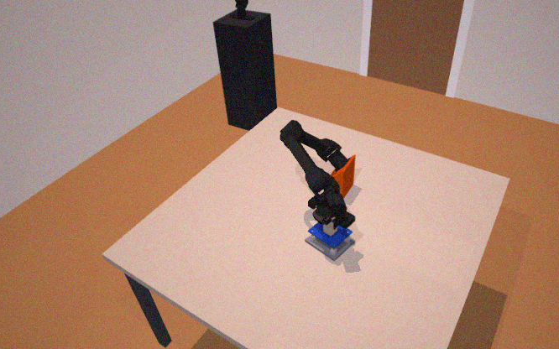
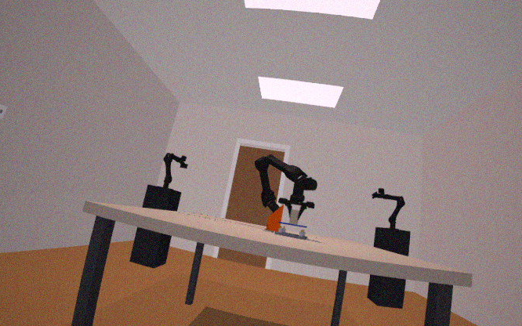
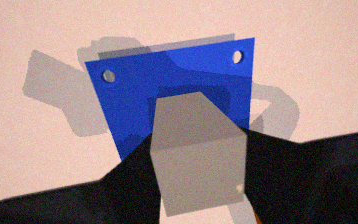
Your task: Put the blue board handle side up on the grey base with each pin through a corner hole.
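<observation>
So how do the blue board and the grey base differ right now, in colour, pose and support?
The blue board is vivid blue; the grey base is dull grey. The board hangs above the base, its handle clamped in the jaws; the base rests on the table. The board has corner holes, while the base carries upright posts. Both look roughly level.

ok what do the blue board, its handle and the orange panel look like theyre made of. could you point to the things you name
Blue board (image 1: 339, 237) (image 2: 292, 224) (image 3: 180, 72): probably plastic or painted metal, judging by its thin, evenly coloured sheet.

Square handle (image 1: 329, 228) (image 2: 294, 215) (image 3: 200, 170): perhaps matte plastic or painted wood; grey-beige, no grain or shine.

Orange panel (image 1: 348, 175) (image 2: 274, 219): possibly plastic, flat single colour; material uncertain.
</observation>
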Robot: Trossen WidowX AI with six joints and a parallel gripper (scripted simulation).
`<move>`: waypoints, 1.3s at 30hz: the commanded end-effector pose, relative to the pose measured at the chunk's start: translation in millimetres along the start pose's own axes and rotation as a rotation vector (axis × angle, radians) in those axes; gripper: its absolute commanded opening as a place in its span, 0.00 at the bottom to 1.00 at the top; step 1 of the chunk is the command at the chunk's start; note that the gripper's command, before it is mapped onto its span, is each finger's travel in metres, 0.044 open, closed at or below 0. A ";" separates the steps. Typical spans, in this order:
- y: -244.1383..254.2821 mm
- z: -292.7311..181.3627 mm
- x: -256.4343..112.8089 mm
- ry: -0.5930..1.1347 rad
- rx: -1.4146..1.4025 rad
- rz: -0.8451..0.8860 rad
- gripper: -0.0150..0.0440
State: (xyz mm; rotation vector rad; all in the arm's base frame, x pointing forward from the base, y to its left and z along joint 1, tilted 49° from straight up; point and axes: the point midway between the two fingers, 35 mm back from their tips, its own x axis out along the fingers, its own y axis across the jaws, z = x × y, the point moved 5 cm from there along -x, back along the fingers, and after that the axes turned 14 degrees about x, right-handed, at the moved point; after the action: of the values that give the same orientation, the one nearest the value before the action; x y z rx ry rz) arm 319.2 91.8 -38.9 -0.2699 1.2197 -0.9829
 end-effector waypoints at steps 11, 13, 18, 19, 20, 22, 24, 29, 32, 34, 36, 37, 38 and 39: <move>0.0 -0.4 4.4 0.000 -0.001 0.000 0.25; 0.0 -0.4 4.4 0.000 -0.001 0.000 0.25; 0.0 -0.3 5.7 0.000 -0.001 0.000 0.25; 0.0 -0.2 6.6 0.000 0.000 -0.001 0.25; 0.0 -0.2 7.2 0.000 0.000 -0.001 0.25; -0.1 -0.2 8.0 0.000 -0.001 -0.001 0.25; -0.2 -0.2 8.9 0.000 -0.003 -0.001 0.25; -0.5 -0.1 11.0 0.000 -0.006 -0.001 0.25; -0.6 0.2 12.3 0.000 -0.007 -0.001 0.25; -0.7 0.3 13.1 0.000 -0.006 -0.001 0.25; -0.6 0.4 14.0 0.000 -0.006 -0.001 0.25; -0.6 0.4 14.4 0.000 -0.006 -0.001 0.25; -0.6 0.4 14.9 0.000 -0.006 -0.001 0.25; -0.6 0.4 15.3 0.000 -0.006 -0.001 0.25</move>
State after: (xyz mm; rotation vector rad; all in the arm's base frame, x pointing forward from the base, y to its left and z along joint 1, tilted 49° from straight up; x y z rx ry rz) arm 319.3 81.3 -47.4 -0.2677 1.2241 -0.9813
